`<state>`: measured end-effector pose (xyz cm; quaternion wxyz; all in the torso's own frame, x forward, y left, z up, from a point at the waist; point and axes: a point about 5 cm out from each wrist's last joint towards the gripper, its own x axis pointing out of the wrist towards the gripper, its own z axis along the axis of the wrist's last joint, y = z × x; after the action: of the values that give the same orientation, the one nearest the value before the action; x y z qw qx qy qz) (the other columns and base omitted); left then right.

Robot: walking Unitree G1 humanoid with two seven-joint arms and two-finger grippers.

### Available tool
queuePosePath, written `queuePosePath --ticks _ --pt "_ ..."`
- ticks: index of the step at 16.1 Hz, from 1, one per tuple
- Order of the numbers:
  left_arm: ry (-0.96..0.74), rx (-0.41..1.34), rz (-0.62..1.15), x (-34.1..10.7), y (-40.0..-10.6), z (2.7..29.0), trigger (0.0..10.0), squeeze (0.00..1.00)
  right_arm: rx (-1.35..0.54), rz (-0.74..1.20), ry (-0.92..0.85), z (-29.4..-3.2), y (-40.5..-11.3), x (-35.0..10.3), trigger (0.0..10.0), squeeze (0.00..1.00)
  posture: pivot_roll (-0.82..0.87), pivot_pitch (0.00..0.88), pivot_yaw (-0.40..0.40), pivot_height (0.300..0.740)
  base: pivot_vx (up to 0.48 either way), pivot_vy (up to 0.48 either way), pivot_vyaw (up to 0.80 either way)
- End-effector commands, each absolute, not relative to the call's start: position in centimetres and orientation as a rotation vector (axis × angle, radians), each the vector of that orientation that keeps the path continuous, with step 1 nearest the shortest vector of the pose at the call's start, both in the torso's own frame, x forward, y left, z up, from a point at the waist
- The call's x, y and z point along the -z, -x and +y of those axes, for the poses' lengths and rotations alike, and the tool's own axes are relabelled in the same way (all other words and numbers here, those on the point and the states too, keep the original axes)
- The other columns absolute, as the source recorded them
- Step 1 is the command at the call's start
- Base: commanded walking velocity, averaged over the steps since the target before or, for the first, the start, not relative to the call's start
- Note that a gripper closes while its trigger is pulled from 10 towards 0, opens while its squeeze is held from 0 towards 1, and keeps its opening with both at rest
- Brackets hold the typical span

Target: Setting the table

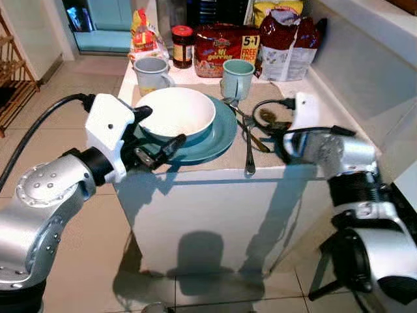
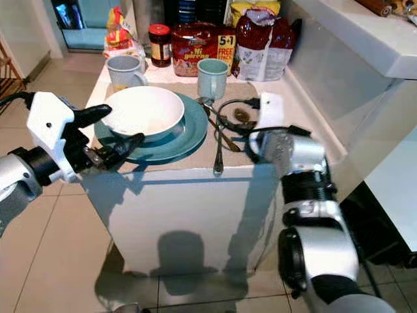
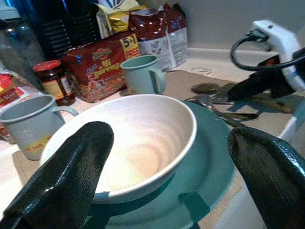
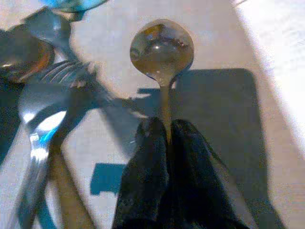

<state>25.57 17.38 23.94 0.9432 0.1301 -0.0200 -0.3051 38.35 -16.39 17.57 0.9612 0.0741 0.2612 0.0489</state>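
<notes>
A white bowl [image 1: 176,112] sits in a teal plate [image 1: 220,135] on a beige placemat at the counter's front. My left gripper [image 1: 156,130] is open at the near left rim, both fingers over that side of the bowl and plate. To the right of the plate lie a fork and other cutlery [image 1: 249,147]. My right gripper [image 4: 164,131] is shut on the handle of a spoon [image 4: 162,47], whose bowl rests on the mat right of that cutlery. A grey mug [image 1: 151,73] and a teal mug [image 1: 238,78] stand behind the plate.
Noodle packs [image 1: 225,49], a red-lidded jar [image 1: 182,45] and snack bags [image 1: 287,45] line the counter's back. A white wall ledge [image 1: 365,72] runs along the right. Tiled floor surrounds the counter; a wooden rack [image 1: 13,78] stands far left.
</notes>
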Motion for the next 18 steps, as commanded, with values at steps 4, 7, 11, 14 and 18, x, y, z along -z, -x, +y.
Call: queuePosePath --ticks 4,7,11,14,18 --pt "-0.282 0.617 -0.027 -23.8 -25.1 17.8 10.0 0.0 -0.181 0.407 -0.139 -15.5 -38.5 -21.1 0.0 0.0 0.08 0.0 -0.048 0.74 0.0 0.0 0.0" --pt "-0.271 0.59 -0.042 -23.9 -25.5 17.7 10.0 0.0 -0.204 0.241 -0.132 -15.0 -38.0 -22.3 0.0 0.0 0.1 0.0 -0.038 0.74 0.0 0.0 0.0" --pt "-0.207 0.416 -0.087 -23.2 -26.5 17.8 10.0 0.0 -0.25 -0.187 -0.083 -15.7 -34.0 -24.9 0.0 0.0 0.08 0.0 -0.056 0.74 0.0 0.0 0.0" --pt "-0.173 0.453 -0.117 -22.8 -25.9 16.3 10.0 0.0 -0.23 -0.28 -0.149 -16.2 -31.6 -23.6 0.0 0.0 0.08 0.0 -0.054 0.74 0.0 0.0 0.0" --pt "-0.268 0.374 -0.133 -21.2 -25.4 16.2 10.0 0.0 -0.367 -0.348 -0.144 -14.9 -27.8 -21.8 10.0 0.0 0.08 0.0 -0.053 0.74 0.0 0.0 0.0"
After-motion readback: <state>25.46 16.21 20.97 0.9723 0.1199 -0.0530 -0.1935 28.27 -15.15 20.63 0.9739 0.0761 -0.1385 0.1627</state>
